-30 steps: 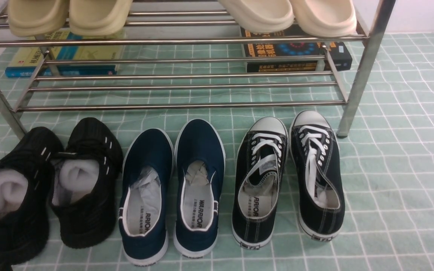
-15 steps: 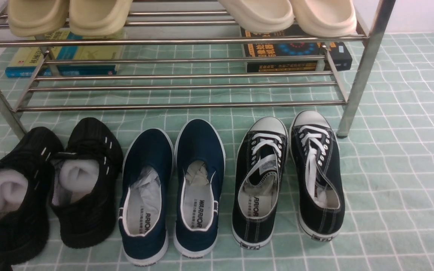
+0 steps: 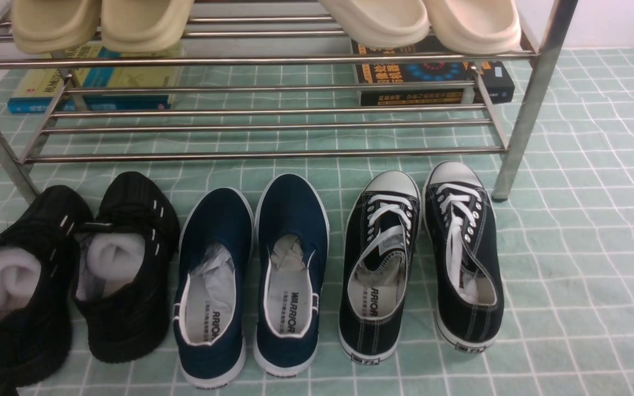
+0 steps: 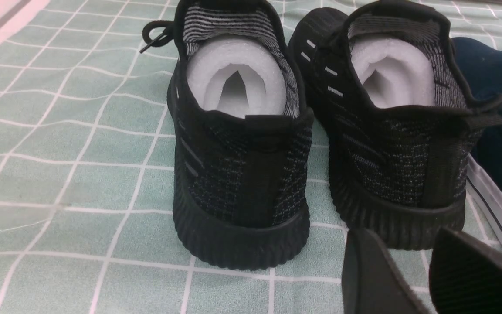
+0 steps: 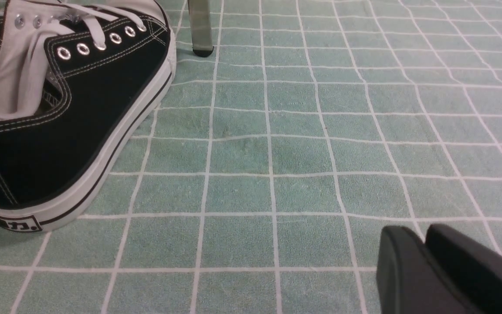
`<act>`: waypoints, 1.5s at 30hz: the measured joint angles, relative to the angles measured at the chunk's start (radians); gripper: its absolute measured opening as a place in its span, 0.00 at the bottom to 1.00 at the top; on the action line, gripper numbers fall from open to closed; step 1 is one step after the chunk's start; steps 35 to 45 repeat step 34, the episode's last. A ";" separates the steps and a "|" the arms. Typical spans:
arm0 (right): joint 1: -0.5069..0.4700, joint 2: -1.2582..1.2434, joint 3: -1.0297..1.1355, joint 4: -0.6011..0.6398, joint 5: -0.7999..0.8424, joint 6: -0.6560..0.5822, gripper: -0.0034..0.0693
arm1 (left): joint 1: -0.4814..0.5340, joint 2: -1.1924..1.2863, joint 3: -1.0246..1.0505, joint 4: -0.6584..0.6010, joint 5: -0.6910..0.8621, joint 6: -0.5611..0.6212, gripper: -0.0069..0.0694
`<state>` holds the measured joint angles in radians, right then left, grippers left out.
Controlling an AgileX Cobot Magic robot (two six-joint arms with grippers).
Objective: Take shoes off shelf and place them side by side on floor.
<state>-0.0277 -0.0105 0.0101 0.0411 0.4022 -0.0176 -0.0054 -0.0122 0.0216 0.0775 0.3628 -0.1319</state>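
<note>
Nothing has shifted over the last second: the front view looks the same as it did a moment ago, with no arm reaching in. The shoes (image 3: 419,258) stand side by side on the floor (image 3: 581,247), toes toward the shelf (image 3: 262,129), the right one just beside the shelf's front right leg; they are off the rack, so the task looks finished and the arms seem to be resting back. The left hand (image 4: 429,274) sits low behind the black knit sneakers (image 4: 320,131), its fingers a narrow gap apart and holding nothing. The right hand (image 5: 425,261) hangs over bare cloth near the right shoe's heel, fingers slightly apart, empty. "WARRIOR" reads on the insoles of the navy slip-ons (image 3: 253,275) and one canvas shoe; the heel tab's characters are too small to read, as are the titles on the books (image 3: 432,77).
</note>
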 joint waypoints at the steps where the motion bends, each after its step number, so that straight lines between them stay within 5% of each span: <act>1: 0.000 0.000 0.000 0.000 0.000 0.000 0.18 | 0.000 0.000 0.000 0.000 0.000 0.000 0.40; 45: 0.000 0.000 0.000 0.000 0.000 0.000 0.23 | 0.000 0.000 0.000 0.000 0.000 0.000 0.40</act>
